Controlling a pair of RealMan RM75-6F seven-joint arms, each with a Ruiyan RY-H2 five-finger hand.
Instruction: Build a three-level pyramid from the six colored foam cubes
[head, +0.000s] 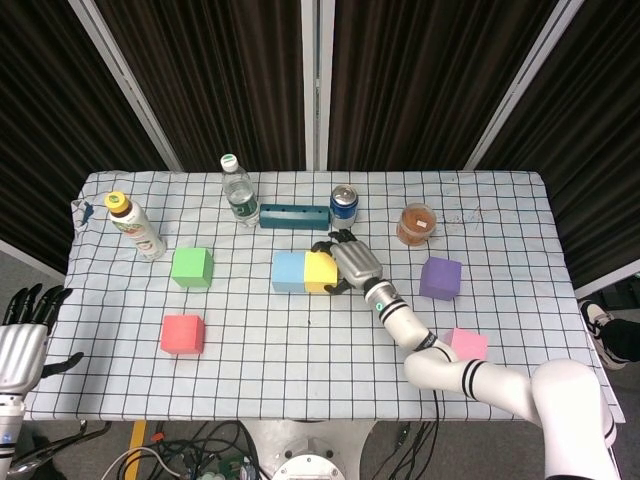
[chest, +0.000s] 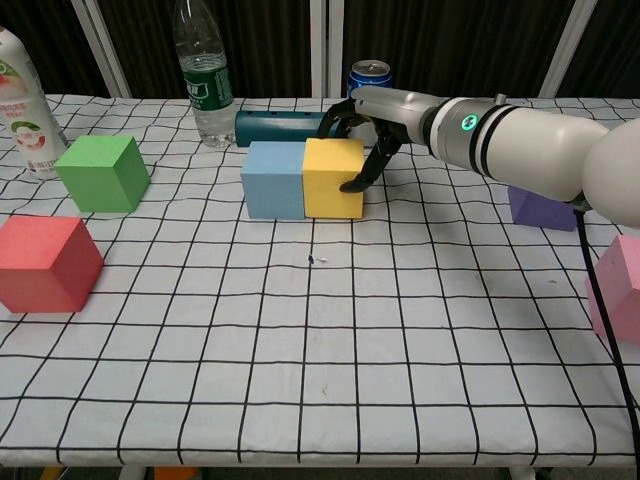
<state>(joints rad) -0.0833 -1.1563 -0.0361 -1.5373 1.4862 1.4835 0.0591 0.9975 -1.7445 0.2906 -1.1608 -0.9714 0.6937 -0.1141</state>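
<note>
While my right hand grips the yellow cube with fingers curled over opposite faces, I judge it light, soft, squashable.

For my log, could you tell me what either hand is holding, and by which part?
The right hand grips the yellow cube by its near and far sides, against the blue cube. The left hand holds nothing.

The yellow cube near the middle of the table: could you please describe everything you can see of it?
The yellow cube is a plain, matte, foam-looking block with sharp edges, sitting flat and upright on the checked tablecloth. Its left face is flush against the light blue cube, forming a row. The right hand grips it from the right, fingers over its far and near sides. Nothing is on top of it.
</note>
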